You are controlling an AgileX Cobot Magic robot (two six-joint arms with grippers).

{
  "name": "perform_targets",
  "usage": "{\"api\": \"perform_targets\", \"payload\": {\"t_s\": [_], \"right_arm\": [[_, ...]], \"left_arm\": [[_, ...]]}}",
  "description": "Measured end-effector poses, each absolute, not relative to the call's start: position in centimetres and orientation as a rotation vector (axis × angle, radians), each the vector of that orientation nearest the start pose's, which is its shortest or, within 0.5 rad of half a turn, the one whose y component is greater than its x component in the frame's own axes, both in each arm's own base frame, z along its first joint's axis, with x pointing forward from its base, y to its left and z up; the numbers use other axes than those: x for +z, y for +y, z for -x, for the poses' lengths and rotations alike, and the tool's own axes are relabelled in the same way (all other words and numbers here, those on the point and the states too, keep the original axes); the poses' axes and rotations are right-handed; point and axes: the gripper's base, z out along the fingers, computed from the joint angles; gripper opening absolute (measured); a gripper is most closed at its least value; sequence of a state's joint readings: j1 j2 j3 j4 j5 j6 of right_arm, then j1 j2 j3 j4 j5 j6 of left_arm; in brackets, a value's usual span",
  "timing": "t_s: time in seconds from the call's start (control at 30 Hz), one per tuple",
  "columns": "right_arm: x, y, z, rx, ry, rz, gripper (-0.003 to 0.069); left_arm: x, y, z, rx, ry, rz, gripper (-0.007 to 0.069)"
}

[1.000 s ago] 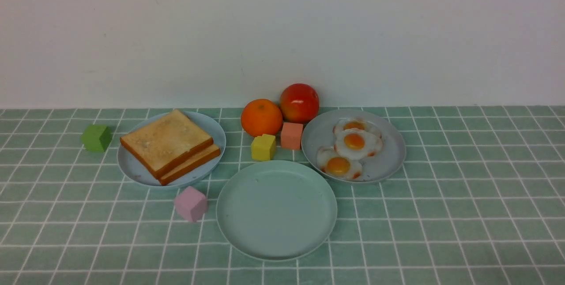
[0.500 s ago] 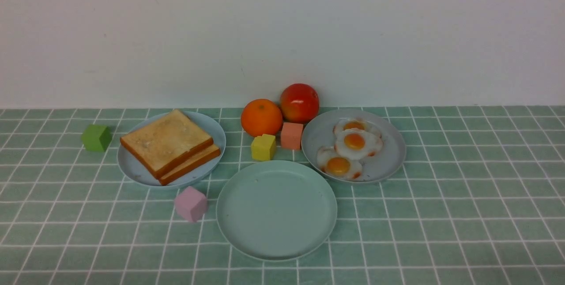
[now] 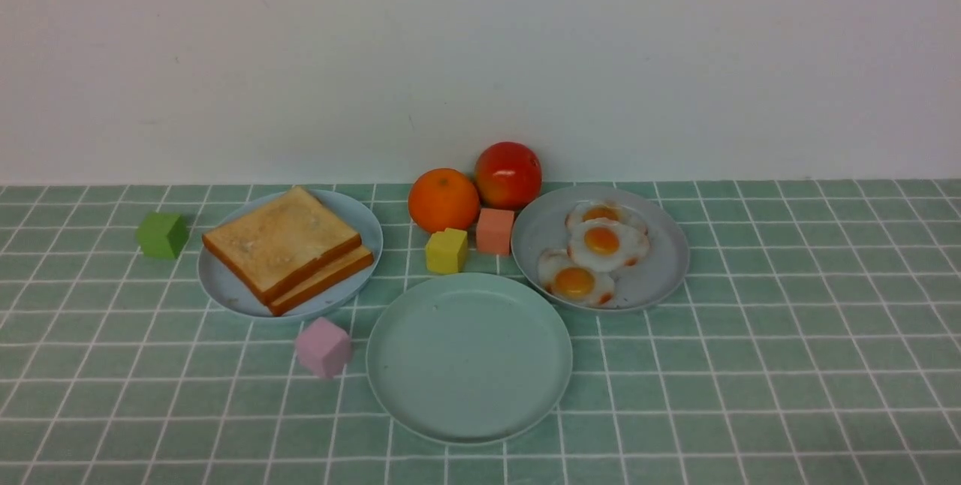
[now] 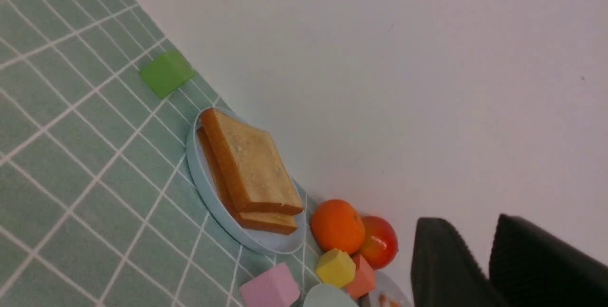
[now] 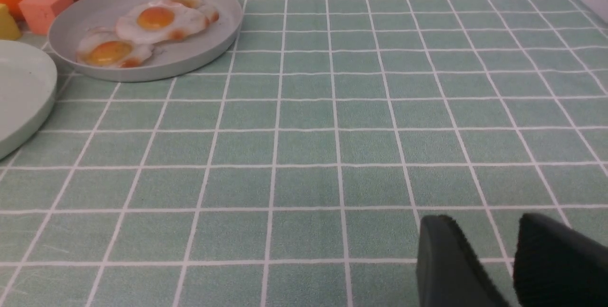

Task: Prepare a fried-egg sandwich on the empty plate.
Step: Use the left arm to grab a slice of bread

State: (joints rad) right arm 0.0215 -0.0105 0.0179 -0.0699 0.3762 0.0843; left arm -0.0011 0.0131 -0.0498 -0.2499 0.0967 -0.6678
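Two toast slices (image 3: 281, 241) lie stacked on a light blue plate (image 3: 218, 286) at the left; the left wrist view shows the toast (image 4: 251, 164) too. Three fried eggs (image 3: 607, 241) overlap on a grey plate (image 3: 653, 275) at the right, also in the right wrist view as eggs (image 5: 156, 19). The empty mint-green plate (image 3: 469, 357) sits in front between them. Neither arm shows in the front view. My left gripper (image 4: 468, 221) is open in the air, far from the toast. My right gripper (image 5: 477, 219) is open over bare cloth, well away from the eggs.
An orange (image 3: 443, 200) and a tomato (image 3: 508, 173) stand by the back wall. Yellow (image 3: 447, 251) and salmon (image 3: 495, 230) blocks lie between the plates. A pink block (image 3: 323, 347) sits just left of the mint plate, and a green block (image 3: 161, 235) lies far left.
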Motion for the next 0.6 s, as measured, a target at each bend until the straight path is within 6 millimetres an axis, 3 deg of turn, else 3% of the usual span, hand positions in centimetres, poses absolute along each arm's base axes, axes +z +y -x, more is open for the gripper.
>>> {"api": "perform_targets", "payload": {"t_s": [0.17, 0.27, 0.33, 0.47, 0.6], "right_arm": [[17.4, -0.1, -5.2, 0.004, 1.866, -0.016, 0.0241], [17.5, -0.1, -5.3, 0.011, 1.858, -0.02, 0.0241], [17.6, 0.2, -5.4, 0.14, 1.824, -0.13, 0.0241], [18.5, 0.6, -5.5, 0.406, 1.705, -0.356, 0.0241], [19.5, 0.5, -5.6, 0.544, 1.573, -0.474, 0.0239]], "left_arm": [[26.3, -0.5, -6.9, -0.537, 1.644, 0.519, 0.003], [27.8, -0.8, -8.1, -0.465, 1.766, 0.407, -0.0004], [29.5, -1.8, -9.9, -0.407, 1.987, 0.235, -0.0013], [30.2, -3.4, -12.4, -0.36, 2.3, 0.042, -0.0013], [30.8, -4.4, -15.1, -0.342, 2.416, -0.02, -0.0013]]}}
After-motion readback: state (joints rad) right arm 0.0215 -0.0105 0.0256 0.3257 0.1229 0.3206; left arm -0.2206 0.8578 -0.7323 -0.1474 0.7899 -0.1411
